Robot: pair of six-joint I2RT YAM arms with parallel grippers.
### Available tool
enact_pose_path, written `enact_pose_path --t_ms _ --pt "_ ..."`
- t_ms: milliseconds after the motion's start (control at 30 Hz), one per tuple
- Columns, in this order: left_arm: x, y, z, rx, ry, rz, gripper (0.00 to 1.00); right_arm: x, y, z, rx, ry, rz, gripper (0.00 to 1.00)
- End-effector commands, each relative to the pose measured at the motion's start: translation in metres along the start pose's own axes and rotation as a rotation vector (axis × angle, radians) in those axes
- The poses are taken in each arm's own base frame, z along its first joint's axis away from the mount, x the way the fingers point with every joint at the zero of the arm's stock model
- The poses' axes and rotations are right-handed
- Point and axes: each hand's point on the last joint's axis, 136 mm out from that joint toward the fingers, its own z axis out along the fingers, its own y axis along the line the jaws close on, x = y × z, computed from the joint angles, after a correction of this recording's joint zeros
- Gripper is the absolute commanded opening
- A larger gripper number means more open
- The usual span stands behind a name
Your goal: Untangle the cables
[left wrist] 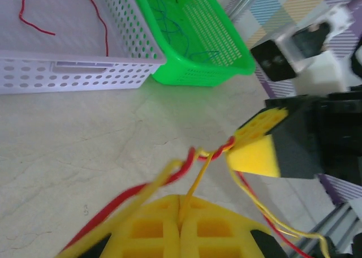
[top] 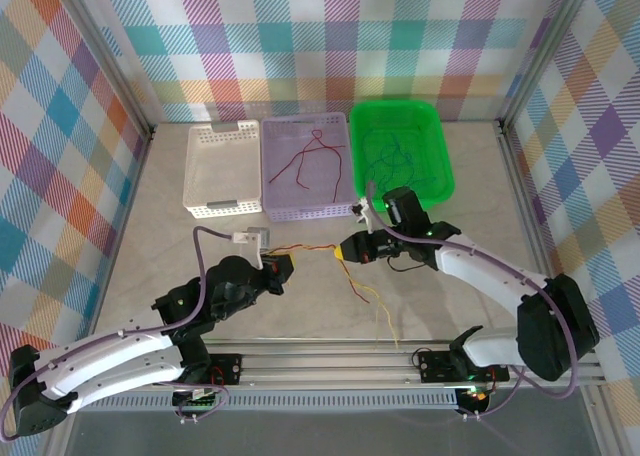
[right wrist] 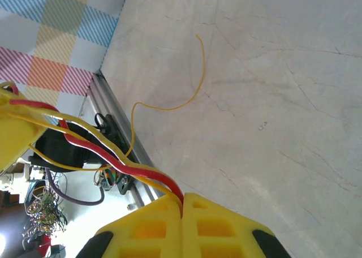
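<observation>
Along the back, the white basket (top: 222, 208) has no cable in it. Red cables (top: 305, 161) lie in the lilac basket (top: 300, 214), and blue ones (top: 390, 156) in the green basket (top: 442, 166). In front, the left gripper (top: 283, 269) is clenched on the yellow cable of a red and yellow pair (top: 315, 250). The pair is twisted and stretched above the table (top: 150, 236) to the right gripper (top: 350, 248), which is clamped on its other end. By my reading, only this twist is left to part.

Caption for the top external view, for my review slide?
Left gripper and right gripper, both shut, hold twisted red and yellow cables between them, in front of the lilac basket.
</observation>
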Motion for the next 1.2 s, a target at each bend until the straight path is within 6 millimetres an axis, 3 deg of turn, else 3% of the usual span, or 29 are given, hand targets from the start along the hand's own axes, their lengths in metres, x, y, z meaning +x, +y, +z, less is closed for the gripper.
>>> enact_pose_path --t_ms 0,100,167,333,600,767,1167 --pt "-0.010 -0.003 -0.008 -0.003 -0.012 -0.051 0.00 -0.001 -0.036 0.002 0.121 -0.008 0.036 0.10" --pt "-0.016 -0.007 -0.011 -0.010 -0.009 -0.078 0.00 0.005 -0.062 0.004 0.222 0.008 0.067 0.25" --pt "-0.015 -0.004 -0.011 -0.045 0.019 -0.089 0.00 0.008 -0.068 0.006 0.237 0.019 0.070 0.31" --pt "-0.012 -0.010 -0.003 -0.069 0.077 -0.125 0.00 0.011 -0.054 0.005 0.159 0.002 0.021 0.44" --pt "-0.026 -0.024 0.003 -0.071 0.078 -0.182 0.00 0.018 0.002 -0.004 -0.016 -0.094 -0.159 0.50" --pt "-0.034 -0.030 0.006 -0.074 0.064 -0.224 0.00 0.026 0.027 -0.009 -0.114 -0.135 -0.193 0.54" --pt "-0.064 -0.065 0.004 0.028 0.020 -0.235 0.00 0.029 -0.001 0.034 -0.059 -0.089 -0.156 0.53"
